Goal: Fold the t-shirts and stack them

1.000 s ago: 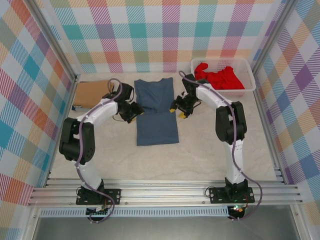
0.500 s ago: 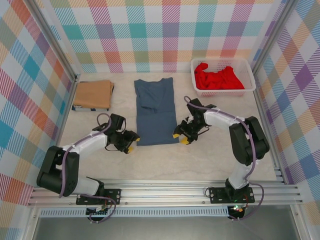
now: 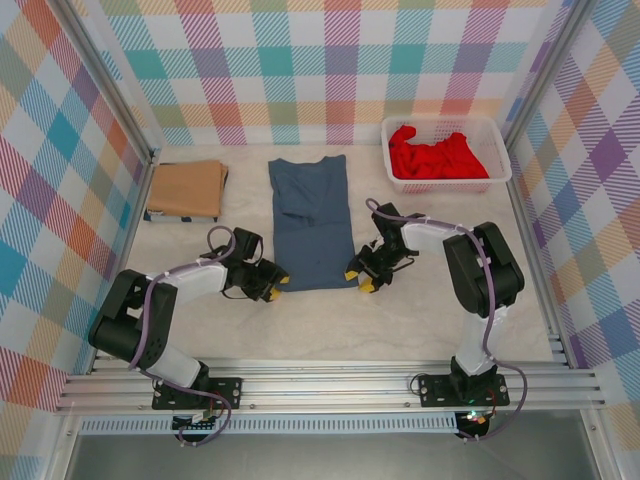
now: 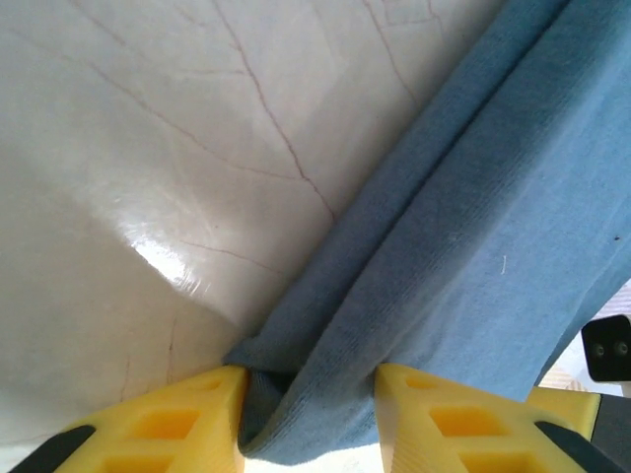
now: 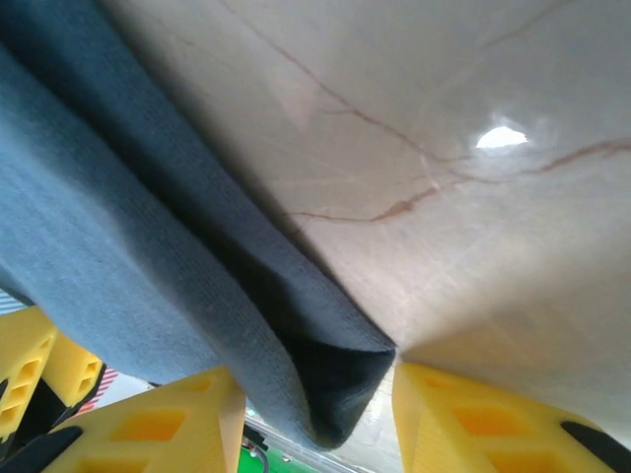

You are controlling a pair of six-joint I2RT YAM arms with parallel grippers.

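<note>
The slate blue t-shirt [image 3: 311, 215] lies flat mid-table, folded into a long narrow strip. My left gripper [image 3: 275, 286] sits at its near left corner and my right gripper [image 3: 357, 278] at its near right corner. In the left wrist view the blue cloth [image 4: 473, 227] bunches between the spread yellow fingers [image 4: 187, 419] of the left gripper [image 4: 311, 414], which is closing. The right gripper [image 5: 317, 414] is open, with the shirt's dark folded corner [image 5: 335, 384] between its jaws. The tan-brown t-shirt [image 3: 186, 188] lies folded at the far left. The bright red t-shirt [image 3: 436, 154] is crumpled in the basket.
The white slotted basket [image 3: 450, 184] stands at the back right by the wall. Metal frame posts and checked walls close in the left, right and back sides. Bare marbled tabletop [image 3: 400, 320] lies in front of the blue shirt.
Both grippers have come down from the shirt's mid sides to its near corners, so the corners now sit between their jaws. The shirts have not shifted.
</note>
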